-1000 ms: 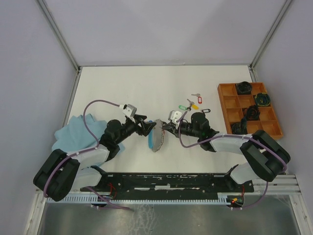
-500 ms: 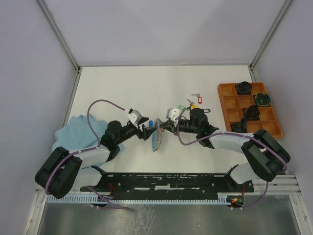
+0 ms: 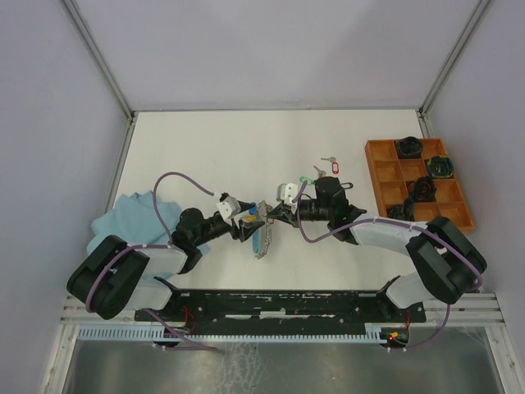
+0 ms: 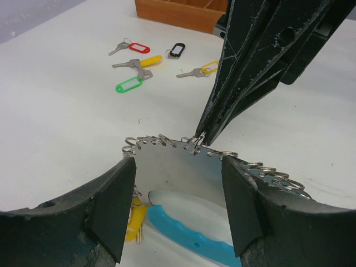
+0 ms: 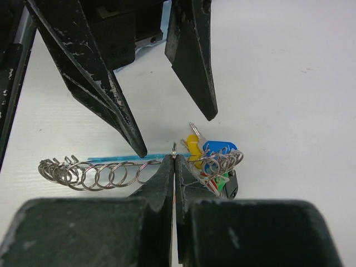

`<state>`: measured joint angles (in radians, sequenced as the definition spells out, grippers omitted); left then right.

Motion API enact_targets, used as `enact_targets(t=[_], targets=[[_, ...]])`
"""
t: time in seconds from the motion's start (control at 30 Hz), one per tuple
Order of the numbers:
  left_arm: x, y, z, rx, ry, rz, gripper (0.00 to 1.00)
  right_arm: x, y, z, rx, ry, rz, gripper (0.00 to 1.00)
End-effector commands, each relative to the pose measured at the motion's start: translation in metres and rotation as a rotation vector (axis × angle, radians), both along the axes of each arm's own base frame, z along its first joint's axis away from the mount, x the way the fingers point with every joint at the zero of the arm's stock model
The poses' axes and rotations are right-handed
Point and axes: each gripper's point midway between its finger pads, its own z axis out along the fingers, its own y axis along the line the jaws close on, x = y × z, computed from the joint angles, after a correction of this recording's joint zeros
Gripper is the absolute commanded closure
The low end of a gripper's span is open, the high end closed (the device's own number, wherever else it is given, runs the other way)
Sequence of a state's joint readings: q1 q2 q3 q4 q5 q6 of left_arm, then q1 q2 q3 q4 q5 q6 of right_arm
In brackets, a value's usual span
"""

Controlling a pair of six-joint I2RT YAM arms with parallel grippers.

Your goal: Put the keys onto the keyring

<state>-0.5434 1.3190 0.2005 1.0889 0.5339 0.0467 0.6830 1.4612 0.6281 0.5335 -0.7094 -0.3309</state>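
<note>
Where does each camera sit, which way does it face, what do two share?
Top external: above, behind the robot, looking down on the white table; left arm and right arm show.
Left wrist: on the left arm, looking past the open left gripper at the right gripper, shut on a small silver ring.
Right wrist: faces the opposite way, own shut fingers low.
Shared: both wrist views show the large grey metal keyring with blue sleeve.

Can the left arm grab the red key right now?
Probably not easily. The left gripper sits open over the keyring, and the right gripper, pinching that keyring, crowds the way to the red key farther off.
</note>
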Motion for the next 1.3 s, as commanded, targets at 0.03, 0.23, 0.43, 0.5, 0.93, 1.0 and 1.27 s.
enact_targets(t=[0.03,0.23,0.43,0.5,0.93,1.0,1.27], targets=[[-0.005,-0.003,0.02,-0.009,-0.185,-0.063,0.32,0.0,0.01,0.024,0.041,-0.066,0.083,0.99],[-0.014,-0.008,0.015,0.006,-0.197,-0.135,0.46,-0.005,0.009,0.021,0.013,-0.071,0.125,0.99],[-0.018,-0.011,0.012,0.014,-0.178,-0.177,0.58,-0.008,0.009,0.022,0.004,-0.073,0.155,0.99],[-0.019,-0.013,0.011,0.02,-0.169,-0.192,0.59,-0.01,0.01,0.022,0.005,-0.073,0.168,0.99],[-0.02,-0.022,0.001,0.057,-0.118,-0.268,0.75,-0.012,0.012,0.026,0.013,-0.076,0.188,0.99],[-0.02,-0.022,0.001,0.06,-0.116,-0.273,0.78,-0.012,0.011,0.026,0.013,-0.075,0.189,0.99],[-0.024,-0.026,-0.003,0.103,-0.063,-0.334,0.93,-0.011,0.008,0.021,-0.013,-0.065,0.175,0.96]])
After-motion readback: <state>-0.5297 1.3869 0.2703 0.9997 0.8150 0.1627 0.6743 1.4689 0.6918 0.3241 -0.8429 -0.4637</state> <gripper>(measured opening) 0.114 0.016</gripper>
